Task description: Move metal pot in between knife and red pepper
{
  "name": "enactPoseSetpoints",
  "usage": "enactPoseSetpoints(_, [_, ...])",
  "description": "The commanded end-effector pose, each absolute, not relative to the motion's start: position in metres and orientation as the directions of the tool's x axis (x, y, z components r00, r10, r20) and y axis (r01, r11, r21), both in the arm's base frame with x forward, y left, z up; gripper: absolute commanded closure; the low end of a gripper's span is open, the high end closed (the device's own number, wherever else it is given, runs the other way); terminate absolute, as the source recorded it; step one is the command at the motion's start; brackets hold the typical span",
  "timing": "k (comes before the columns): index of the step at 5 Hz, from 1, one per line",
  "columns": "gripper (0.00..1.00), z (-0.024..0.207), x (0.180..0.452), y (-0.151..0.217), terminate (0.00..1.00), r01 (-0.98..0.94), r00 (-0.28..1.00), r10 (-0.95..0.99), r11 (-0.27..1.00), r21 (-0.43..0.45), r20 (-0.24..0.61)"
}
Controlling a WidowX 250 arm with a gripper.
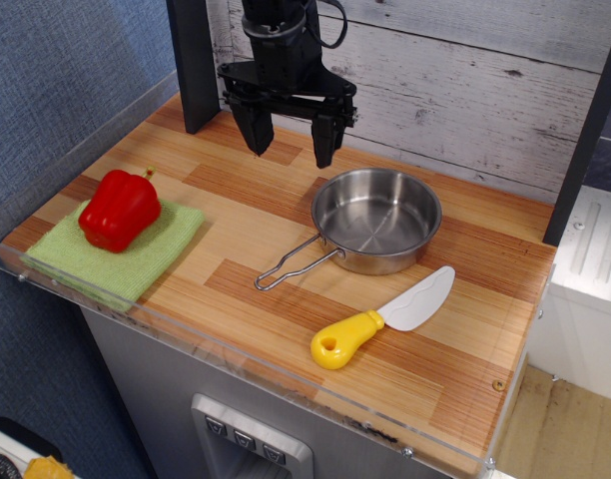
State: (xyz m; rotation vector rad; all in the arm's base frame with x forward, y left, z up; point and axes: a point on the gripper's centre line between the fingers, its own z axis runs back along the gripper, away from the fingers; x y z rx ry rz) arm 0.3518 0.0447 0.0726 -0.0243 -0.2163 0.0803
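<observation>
The metal pot sits on the wooden counter right of centre, its wire-loop handle pointing to the front left. The knife, yellow handle and white blade, lies just in front of the pot. The red pepper rests on a green cloth at the left. My gripper is open and empty, fingers pointing down, hanging above the counter behind and to the left of the pot.
A clear acrylic rim runs along the counter's front and left edges. A dark post stands at the back left, a whitewashed plank wall behind. Bare wood lies between pepper and pot.
</observation>
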Motion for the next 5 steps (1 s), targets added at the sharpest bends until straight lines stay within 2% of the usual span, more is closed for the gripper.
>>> enactPoseSetpoints(1, [0.0,0.063,0.358,0.028,0.0,-0.048,0.975,0.053,0.999,-0.026,0.214])
enactPoseSetpoints(4, [0.0,0.032,0.347,0.019,0.0,-0.04,0.99,0.039,0.999,0.004,0.139])
enactPoseSetpoints(5, [1.0,0.03,0.344,0.017,0.0,-0.021,0.985,0.014,0.999,0.04,0.17])
